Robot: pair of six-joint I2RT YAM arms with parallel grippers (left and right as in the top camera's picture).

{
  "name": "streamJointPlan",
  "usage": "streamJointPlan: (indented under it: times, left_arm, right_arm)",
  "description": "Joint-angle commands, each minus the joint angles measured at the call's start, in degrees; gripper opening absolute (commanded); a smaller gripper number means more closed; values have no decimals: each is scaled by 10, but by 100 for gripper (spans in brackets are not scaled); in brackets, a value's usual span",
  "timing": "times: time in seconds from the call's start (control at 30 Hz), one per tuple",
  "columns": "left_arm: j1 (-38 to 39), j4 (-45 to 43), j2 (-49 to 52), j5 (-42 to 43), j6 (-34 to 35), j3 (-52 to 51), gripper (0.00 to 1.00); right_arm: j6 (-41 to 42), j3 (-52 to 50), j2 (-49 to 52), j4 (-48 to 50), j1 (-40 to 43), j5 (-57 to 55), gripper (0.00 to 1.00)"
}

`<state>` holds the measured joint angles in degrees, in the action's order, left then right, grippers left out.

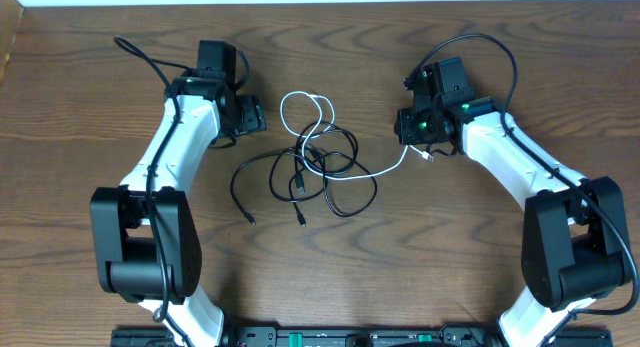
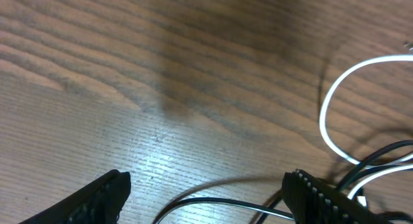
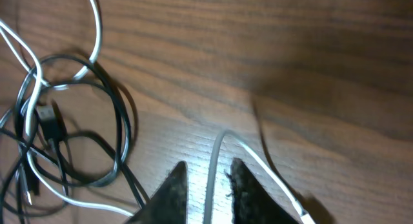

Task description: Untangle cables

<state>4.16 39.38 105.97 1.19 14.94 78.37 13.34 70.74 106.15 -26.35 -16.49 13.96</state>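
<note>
A long black cable (image 1: 236, 179) lies in tangled loops at the table's centre, crossed by a shorter white cable (image 1: 390, 170) that loops at the back and runs right. My left gripper (image 1: 250, 115) stands wide open just left of the tangle. In the left wrist view a strand of the black cable (image 2: 213, 201) passes between its fingers (image 2: 103, 198), untouched. My right gripper (image 1: 408, 139) sits at the white cable's right end. In the right wrist view its jaws (image 3: 210, 185) stand slightly apart, with the white cable (image 3: 214, 166) running between them, a gap on each side.
The wooden table (image 1: 100, 97) has its left edge near the frame's corner. Thick black arm cables (image 1: 140, 57) arch over both wrists. The white cable's plug end (image 3: 303, 214) lies just right of my right fingers.
</note>
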Motion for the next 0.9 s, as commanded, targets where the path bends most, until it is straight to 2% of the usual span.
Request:
streamJointPlan:
  times: [0.0,0.3,0.37,0.47,0.57,0.7,0.87]
  left_arm:
    - [-1,-5,5,-19,-7,-5,80]
    - [-1,-11,5,-19,-1,-5,80]
    - [-1,-13,5,-19,-1,-5,84]
    - [-1,-14,5,-20,-1,-5,85]
    - [-1,-14,5,-33,-1,-5,86]
    - [-1,-13,5,-56,-1,-5,86]
    - [-2,-13,5,-58,0,-5,86]
  right_arm:
    - [6,-2,4,19,-5,7,23]
    - [24,52,4,8,-16,23,37]
    - [2,55,4,18,-28,29,41]
    - [-23,55,3,39,-51,35,55]
    - [-23,55,4,52,-68,37,60]
    - [-32,55,4,61,-101,51,59]
    - [-36,55,4,67,-147,50,45]
